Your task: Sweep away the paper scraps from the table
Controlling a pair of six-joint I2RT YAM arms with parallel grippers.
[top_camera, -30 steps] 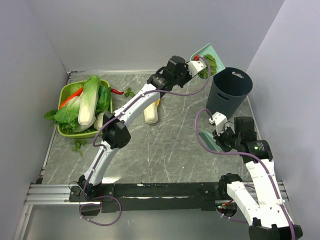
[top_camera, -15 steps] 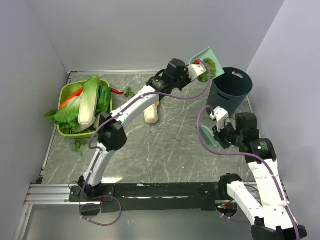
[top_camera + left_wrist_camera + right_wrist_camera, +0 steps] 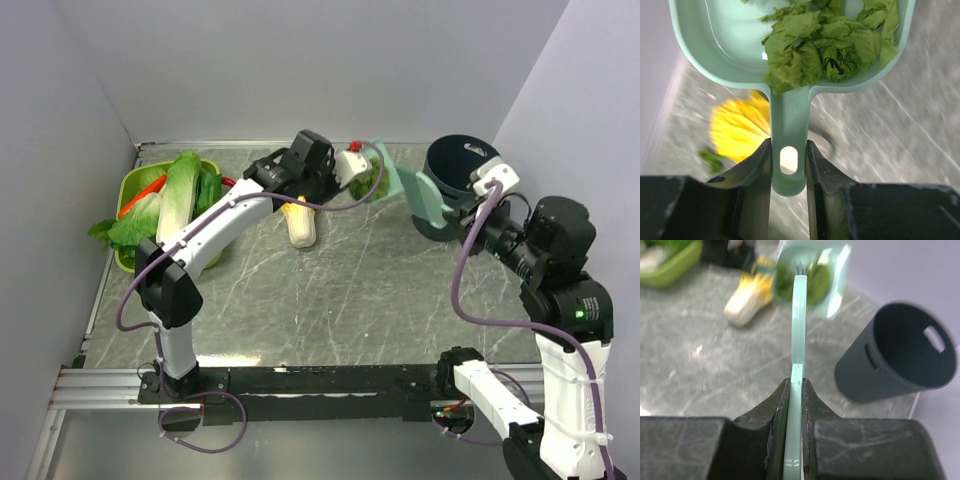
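Note:
My left gripper [image 3: 360, 170] [image 3: 788, 167] is shut on the handle of the teal dustpan [image 3: 386, 180] [image 3: 730, 55], held above the table [image 3: 330, 290] left of the bin. A heap of dark-green paper scraps [image 3: 825, 45] [image 3: 368, 184] lies in the pan. One loose scrap [image 3: 712, 159] lies on the table beside the yellow-topped cabbage half [image 3: 737, 127]. My right gripper [image 3: 458, 212] [image 3: 796, 390] is shut on a thin teal scraper [image 3: 423, 197] [image 3: 798, 320], held edge-on between the dustpan [image 3: 812, 275] and the dark bin [image 3: 462, 172] [image 3: 900, 357].
The cabbage half [image 3: 301, 225] [image 3: 747, 300] lies under my left arm. A green basket [image 3: 133, 185] [image 3: 670, 265] with whole cabbages and a red pepper stands at the far left. Lavender walls close in the left, back and right sides.
My left gripper has drawn the dustpan, scraps still in it, back from beside the bin's mouth, leftward and toward the front. My right gripper has lifted the scraper off the table up beside the bin.

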